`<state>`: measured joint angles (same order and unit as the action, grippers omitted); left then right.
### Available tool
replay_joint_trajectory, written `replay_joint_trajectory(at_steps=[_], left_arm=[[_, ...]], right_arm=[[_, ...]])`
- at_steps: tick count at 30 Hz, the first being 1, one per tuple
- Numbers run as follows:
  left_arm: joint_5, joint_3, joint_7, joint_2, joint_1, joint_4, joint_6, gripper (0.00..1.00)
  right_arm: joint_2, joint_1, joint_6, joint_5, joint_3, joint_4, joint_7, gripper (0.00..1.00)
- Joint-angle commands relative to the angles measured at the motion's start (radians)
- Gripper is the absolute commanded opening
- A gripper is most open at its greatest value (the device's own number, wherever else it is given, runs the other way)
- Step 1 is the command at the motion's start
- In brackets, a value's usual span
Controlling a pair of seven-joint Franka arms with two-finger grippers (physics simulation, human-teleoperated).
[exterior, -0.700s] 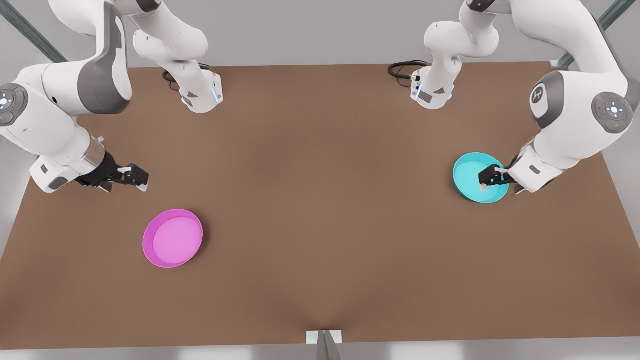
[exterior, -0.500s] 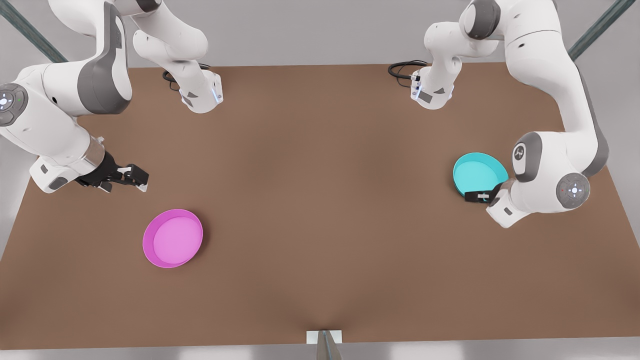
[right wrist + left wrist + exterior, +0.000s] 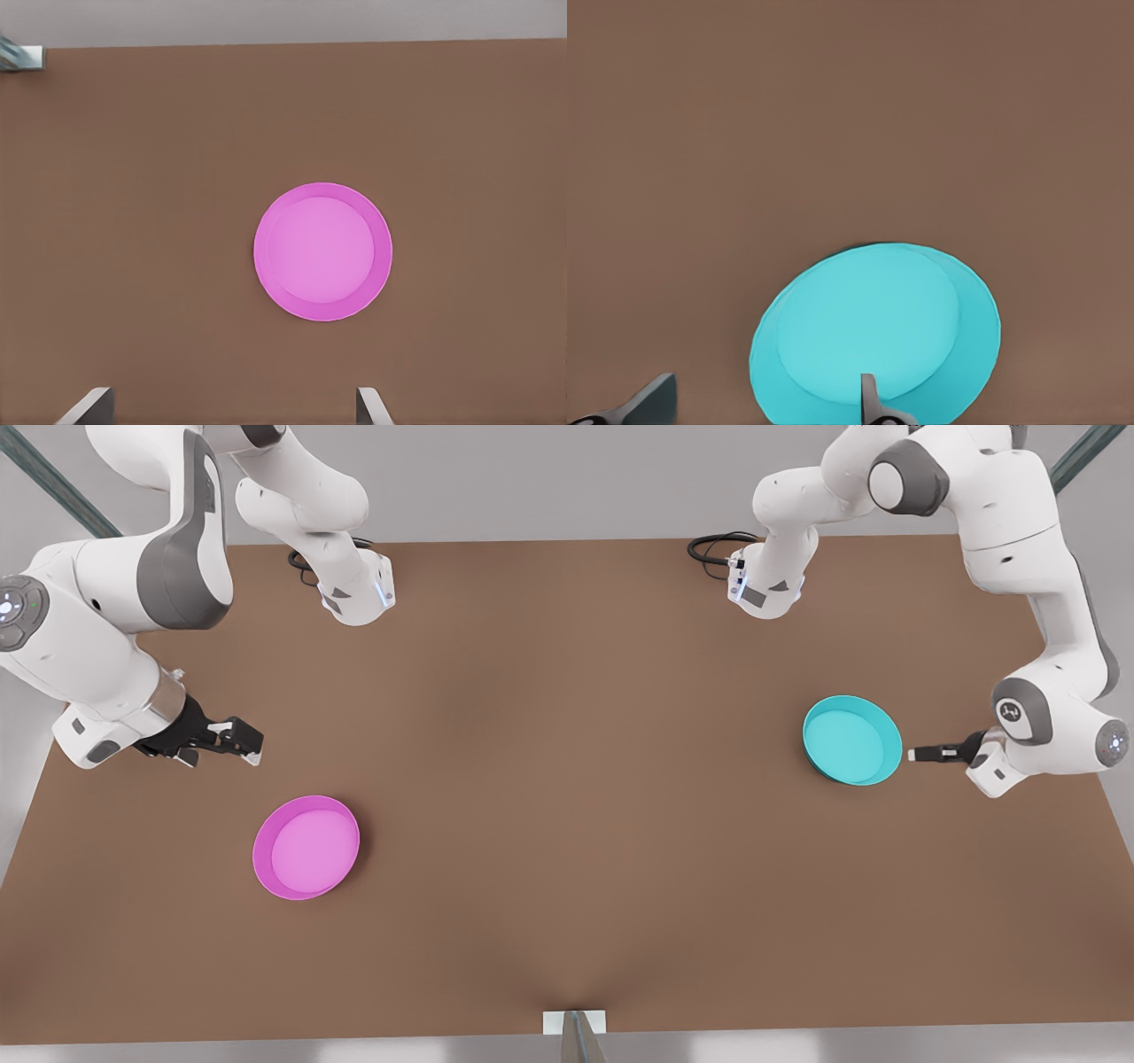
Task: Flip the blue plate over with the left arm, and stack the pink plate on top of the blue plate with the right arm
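A: Where do the plates lie?

B: The blue plate (image 3: 851,740) sits rim-up on the table (image 3: 567,779) at the front view's right; the pink plate (image 3: 306,847) sits rim-up at the left, nearer the camera. They are well apart.

A: And the left gripper (image 3: 918,754)?

B: Low, just beside the blue plate's right edge, pointing at it and apart from it. The wrist view shows its fingers (image 3: 870,400) spread, nothing between them.

A: The risk?

B: In my judgement, the plate's rim is shallow. If the fingers arrive too high, they pass over it; too low, they scrape the table. A level approach could simply push the plate leftward without gripping it. From the front I cannot tell the gripper's height above the table.

A: The right gripper (image 3: 232,740)?

B: It waits above and behind the pink plate, fingers spread, holding nothing. Stacking before the flip would spoil the order.
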<state>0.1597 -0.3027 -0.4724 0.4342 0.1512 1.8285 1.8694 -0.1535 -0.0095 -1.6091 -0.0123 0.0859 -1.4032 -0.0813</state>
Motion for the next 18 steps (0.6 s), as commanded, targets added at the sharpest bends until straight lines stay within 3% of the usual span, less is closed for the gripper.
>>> replay_joint_trajectory(at_steps=[1,3,5,18], left_arm=[[0.049,-0.001,-0.006,0.005,0.001,0.002,0.000,1.00],[0.060,-0.003,-0.006,-0.035,0.002,0.101,0.045,1.00],[0.060,-0.004,-0.006,-0.135,0.001,0.296,0.189,1.00],[0.120,-0.035,-0.114,-0.037,0.028,0.339,0.278,1.00]], right_arm=[[0.000,0.000,0.000,0.000,0.000,0.000,0.000,1.00],[0.000,0.000,0.000,0.000,0.000,0.000,0.000,1.00],[0.000,0.000,0.000,-0.002,0.000,0.000,0.000,1.00],[-0.001,-0.004,0.000,-0.003,-0.001,0.000,0.005,1.00]])
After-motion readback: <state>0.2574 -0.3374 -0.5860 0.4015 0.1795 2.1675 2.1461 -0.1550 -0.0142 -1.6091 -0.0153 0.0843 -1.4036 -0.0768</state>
